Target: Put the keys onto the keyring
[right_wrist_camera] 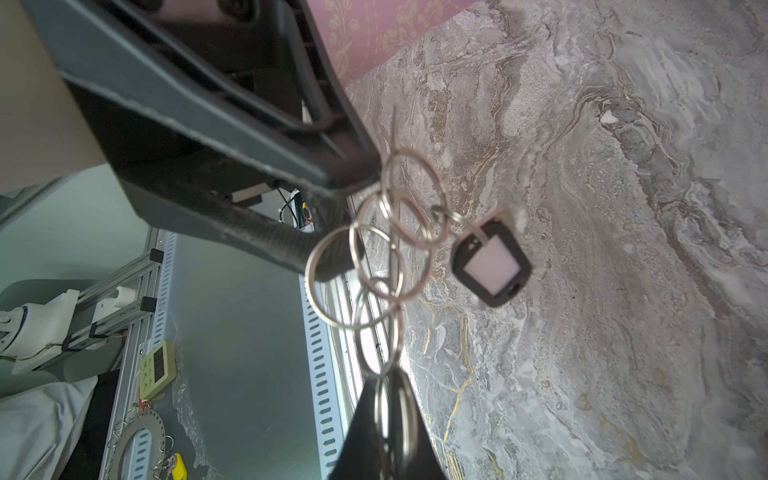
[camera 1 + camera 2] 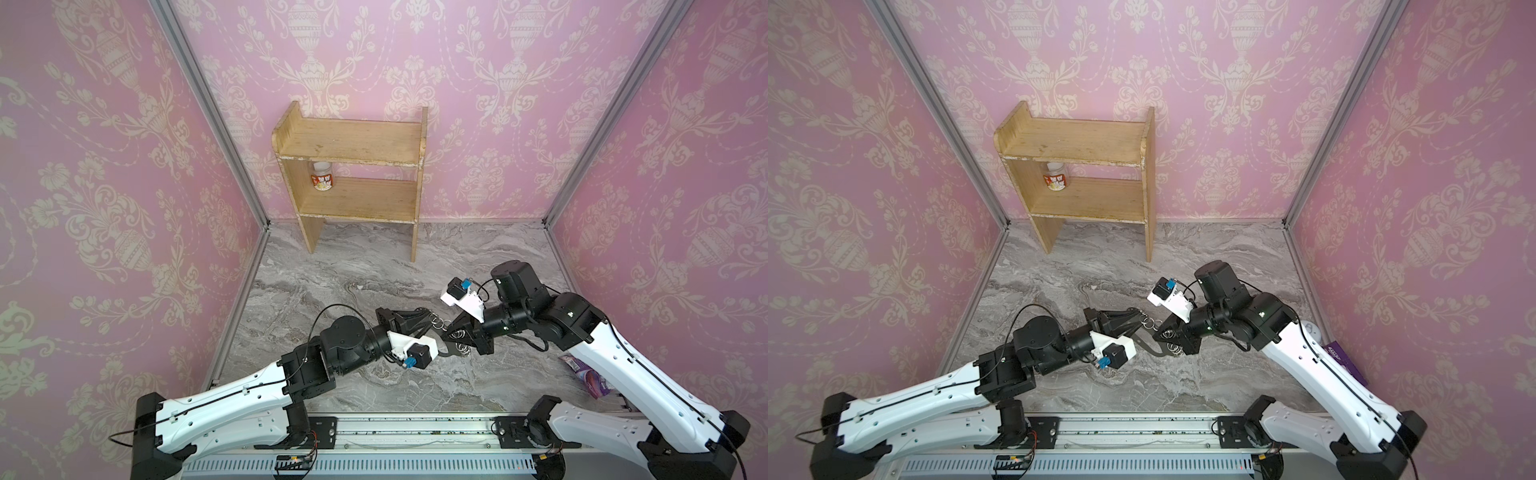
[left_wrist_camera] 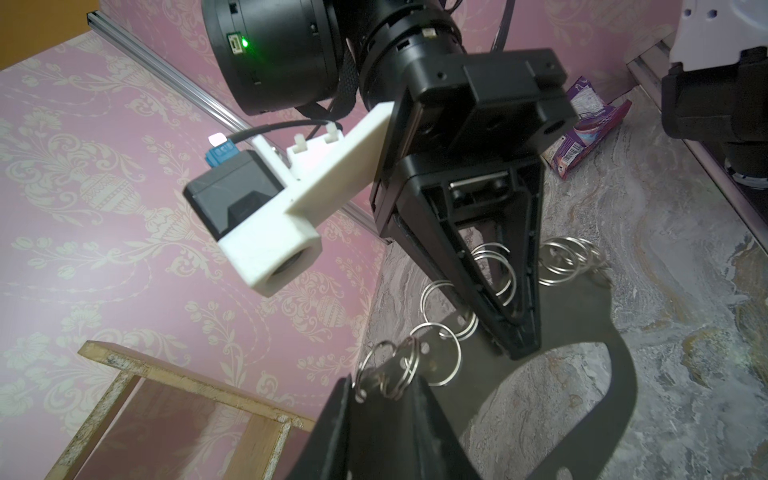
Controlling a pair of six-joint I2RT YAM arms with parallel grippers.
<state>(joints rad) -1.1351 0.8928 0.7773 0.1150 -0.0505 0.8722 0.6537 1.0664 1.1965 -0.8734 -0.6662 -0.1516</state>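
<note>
Right gripper [image 3: 519, 349] clamps the stiff keyring plate [image 3: 619, 395]. Left gripper [image 1: 365, 170] at a slippery ring [image 1: 384, 183], grip unclear. Grab dangling tag [image 1: 492, 266] by its body.

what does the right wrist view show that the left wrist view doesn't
Only the right wrist view: a black plastic key tag with a pale label window, hanging off the metal split rings. Only the left wrist view: the wooden shelf and a purple snack packet. Both: those rings and the grey marble tabletop.
</note>
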